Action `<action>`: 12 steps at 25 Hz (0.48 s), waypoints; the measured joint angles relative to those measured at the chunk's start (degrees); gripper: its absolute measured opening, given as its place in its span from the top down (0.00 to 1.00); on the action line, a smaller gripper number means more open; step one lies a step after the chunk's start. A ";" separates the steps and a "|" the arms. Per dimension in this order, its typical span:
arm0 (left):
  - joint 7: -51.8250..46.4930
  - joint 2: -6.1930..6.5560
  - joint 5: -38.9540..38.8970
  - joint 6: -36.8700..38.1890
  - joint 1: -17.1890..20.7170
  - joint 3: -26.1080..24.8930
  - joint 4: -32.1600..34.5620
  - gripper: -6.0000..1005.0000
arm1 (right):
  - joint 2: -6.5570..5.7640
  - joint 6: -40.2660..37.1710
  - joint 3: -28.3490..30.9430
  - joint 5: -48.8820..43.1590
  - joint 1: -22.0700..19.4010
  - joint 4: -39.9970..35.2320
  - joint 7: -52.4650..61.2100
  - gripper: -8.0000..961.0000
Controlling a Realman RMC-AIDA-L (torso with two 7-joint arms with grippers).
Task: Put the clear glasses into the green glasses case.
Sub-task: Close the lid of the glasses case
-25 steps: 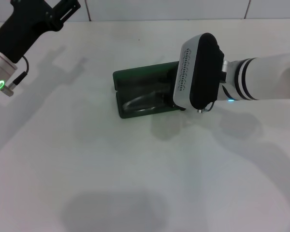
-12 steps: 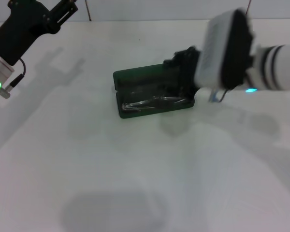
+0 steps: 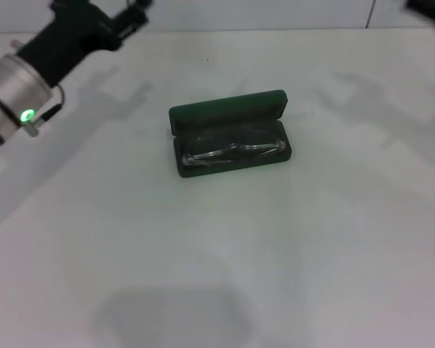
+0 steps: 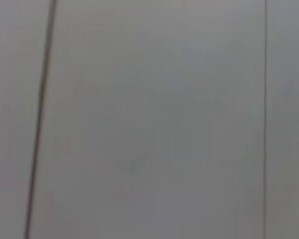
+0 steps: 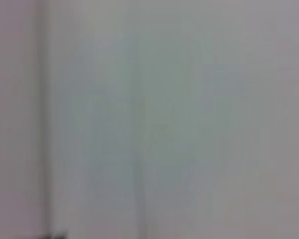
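Up at the far left corner of the head view, the left gripper [image 3: 134, 9] on its black wrist and silver forearm hangs above the white table [image 3: 225, 254], well apart from the work; its dark fingers run to the frame's edge, and whether they stand apart or together cannot be told. A green light glows on the silver cuff of that arm. At the far right corner only a dark sliver shows, possibly part of the right arm, so the right gripper cannot be made out.

Near the middle of the table sits the dark green rectangular hard glasses case [image 3: 228, 112] with rounded corners, its hinged lid standing open toward the far side. Inside the lower tray lie the clear, colourless plastic glasses [image 3: 232, 151], their one-piece lens running along the length of the case and filling nearly all of it. Neither arm touches the case.

Both wrist views show only a pale, blurred surface crossed by thin dark lines.
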 joint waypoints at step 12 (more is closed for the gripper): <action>-8.83 -1.35 28.14 -24.23 -13.46 -0.01 0.75 0.19 | -0.32 -0.71 7.98 0.64 -0.34 7.70 -3.56 0.45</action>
